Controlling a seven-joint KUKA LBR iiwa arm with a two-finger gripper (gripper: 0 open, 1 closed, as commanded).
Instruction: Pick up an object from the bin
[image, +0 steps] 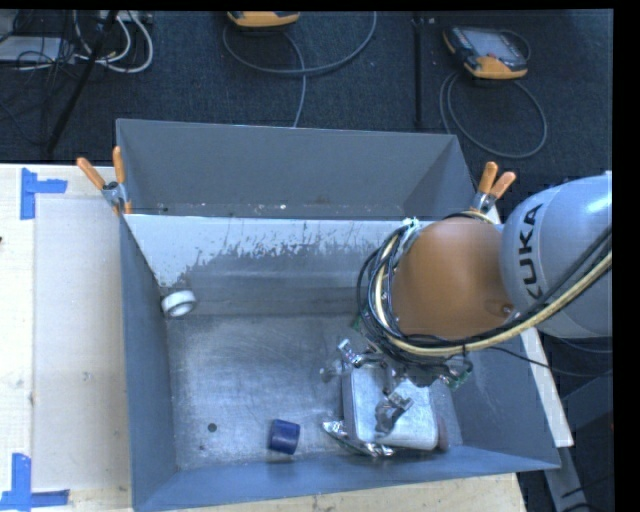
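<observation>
Though claw (386, 418) sits low at bin (150, 400) front-right, grip state unclear; pale block (420, 428) beneath partly hidden.

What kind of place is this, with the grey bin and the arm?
Probably a robotics lab or test cell: an industrial arm marked KUKA reaches into a grey metal bin of a few small loose things, and cables lie looped on the dark carpet behind it.
</observation>
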